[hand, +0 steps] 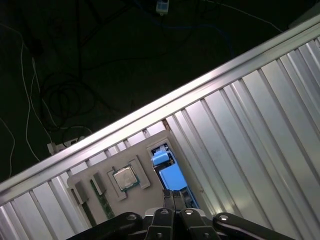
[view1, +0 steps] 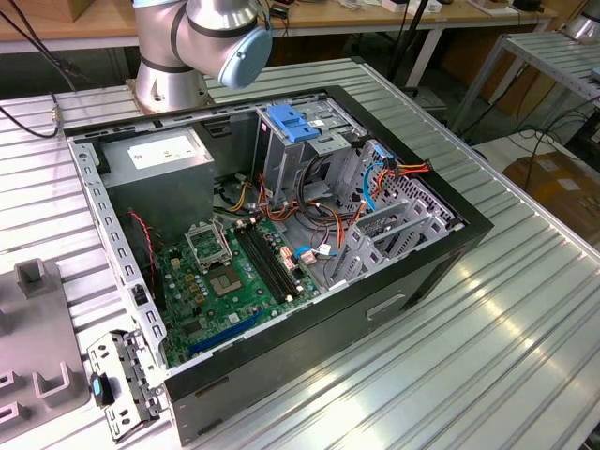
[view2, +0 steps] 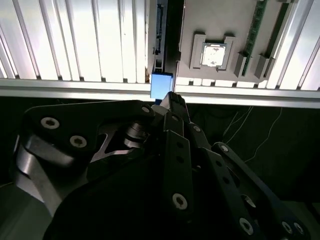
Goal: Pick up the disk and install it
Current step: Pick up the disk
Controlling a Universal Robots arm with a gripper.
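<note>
Slats of aluminium make up the table [view1: 525, 309], which takes most of the exterior view. The arm [view1: 202, 37] stands on it at upper left of centre. Wooden benches [view1: 84, 23] run along the top edge, and a cardboard box [view1: 553, 178] sits on the floor at the far right.

At the exterior view's lower left lies a grey tray [view1: 28, 319] with raised blocks. Just beside it is a metal bracket [view1: 122, 380], at the corner of the open black case [view1: 412, 272]. Inside the case, from left to right, are:
- a grey power supply [view1: 159, 155]
- a green motherboard [view1: 234, 272]
- a tall cage [view1: 281, 164] topped by a blue latch [view1: 295, 127]
- a tangle of orange, red and blue wires [view1: 375, 173]

In both wrist views the tray [hand: 135, 145] [view2: 210, 20] lies at the table's edge, with dark floor [hand: 100, 60] and loose cables [hand: 50, 100] beyond. Its pockets hold a memory stick [hand: 100, 200] [view2: 260, 25] and a square chip [hand: 124, 177] [view2: 215, 54]. The disk [hand: 172, 176] [view2: 161, 86] stands on edge in a slot, blue frame uppermost.

The gripper [hand: 175, 192] [view2: 172, 97] hangs well above that blue frame, its fingertips drawn together with no gap to be seen and nothing between them. The disk sits in its slot, well apart from the case.
</note>
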